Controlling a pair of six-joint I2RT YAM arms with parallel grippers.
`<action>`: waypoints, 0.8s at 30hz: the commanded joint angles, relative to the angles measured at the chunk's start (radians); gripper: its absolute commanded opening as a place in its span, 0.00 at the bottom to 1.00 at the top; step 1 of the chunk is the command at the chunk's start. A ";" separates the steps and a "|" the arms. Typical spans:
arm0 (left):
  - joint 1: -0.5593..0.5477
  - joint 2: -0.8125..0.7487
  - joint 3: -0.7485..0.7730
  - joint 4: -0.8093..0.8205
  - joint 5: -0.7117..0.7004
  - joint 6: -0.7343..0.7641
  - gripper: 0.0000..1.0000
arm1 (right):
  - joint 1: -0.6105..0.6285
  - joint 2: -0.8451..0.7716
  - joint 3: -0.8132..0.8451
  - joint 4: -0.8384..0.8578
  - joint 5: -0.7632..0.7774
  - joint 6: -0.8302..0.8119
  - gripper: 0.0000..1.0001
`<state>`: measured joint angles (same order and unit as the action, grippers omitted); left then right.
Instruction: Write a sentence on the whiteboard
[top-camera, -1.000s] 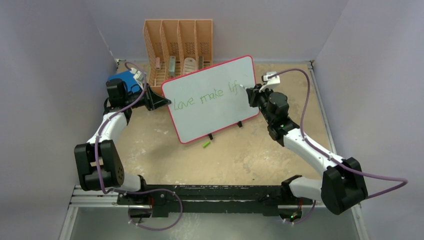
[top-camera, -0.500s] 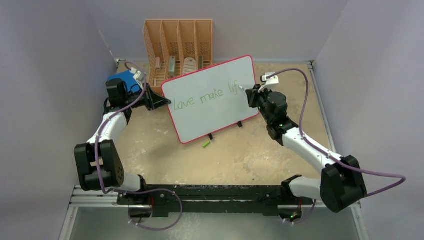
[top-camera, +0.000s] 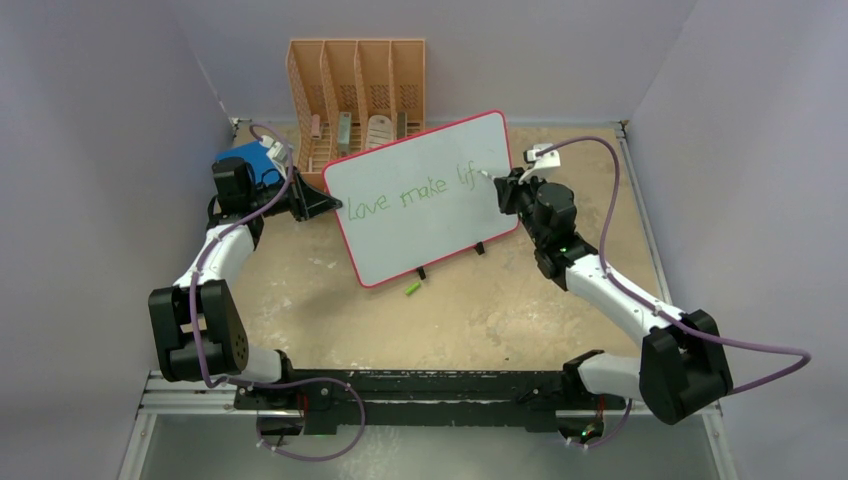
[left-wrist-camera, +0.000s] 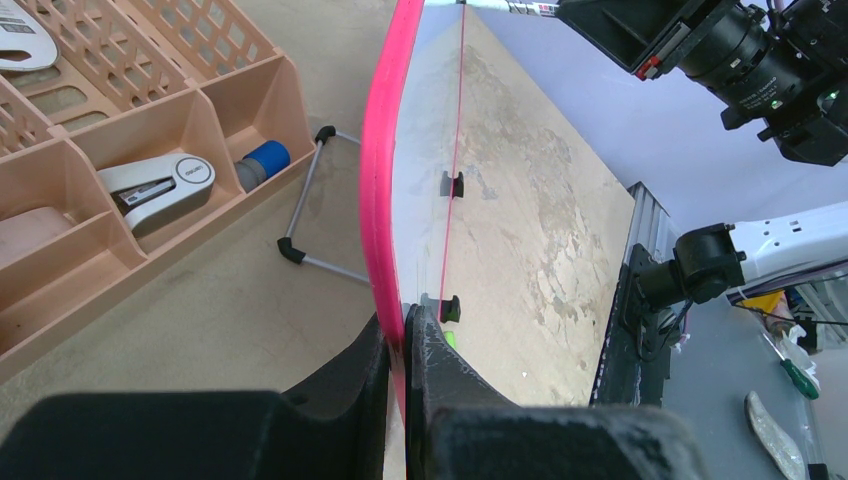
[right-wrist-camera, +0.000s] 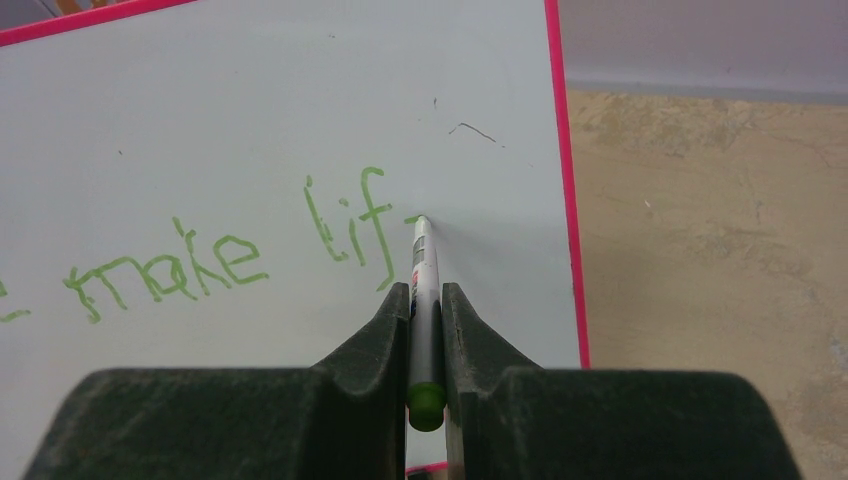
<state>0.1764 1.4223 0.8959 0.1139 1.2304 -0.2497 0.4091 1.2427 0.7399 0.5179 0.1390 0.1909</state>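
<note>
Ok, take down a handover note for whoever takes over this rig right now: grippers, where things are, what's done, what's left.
Left gripper: shut on the left rim of the whiteboard, steadying it.
Right gripper: shut on the green marker, tip touching the board just right of the last letter.
The whiteboard stands propped on the table.
Done: the sentence reads "love make lif" so far.
Left: finish that word, then any rest of the sentence.
A small green piece, probably the cap, lies on the table before the board.
</note>
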 joint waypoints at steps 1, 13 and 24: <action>0.009 -0.039 0.023 0.059 0.007 0.043 0.00 | -0.009 -0.003 0.015 0.042 0.023 0.007 0.00; 0.008 -0.040 0.024 0.059 0.008 0.044 0.00 | -0.016 -0.005 0.026 0.044 0.024 0.007 0.00; 0.009 -0.039 0.023 0.060 0.009 0.044 0.00 | -0.017 -0.005 0.030 0.056 0.006 0.002 0.00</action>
<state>0.1764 1.4223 0.8959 0.1139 1.2304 -0.2493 0.3977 1.2427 0.7399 0.5205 0.1394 0.1909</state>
